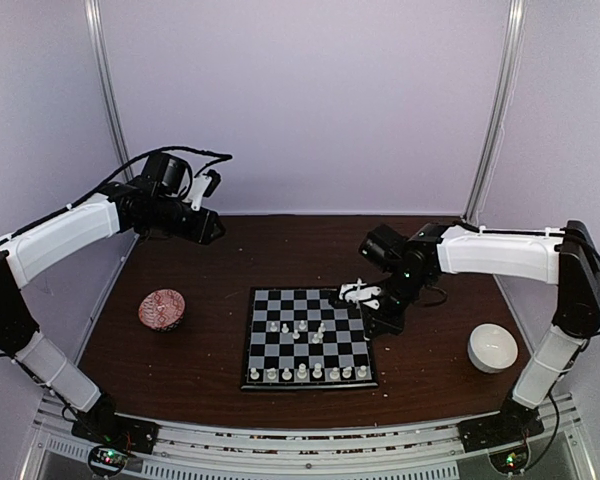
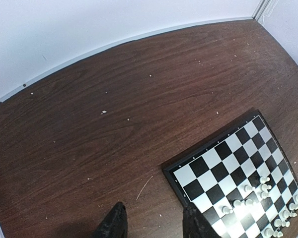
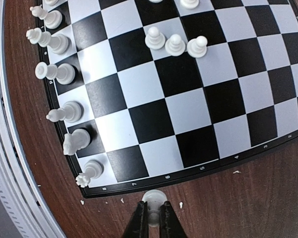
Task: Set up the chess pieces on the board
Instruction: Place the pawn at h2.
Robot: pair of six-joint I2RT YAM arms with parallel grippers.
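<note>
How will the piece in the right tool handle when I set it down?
Probably very light: the piece is smaller than one square of the board. Its smooth rounded surface may slip in the right tool. The back-row pieces stand tall on small bases, so it may tip on release.

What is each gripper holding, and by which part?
Right gripper pinches one white chess piece at its fingertips; which part is unclear. Left gripper is open, empty.
</note>
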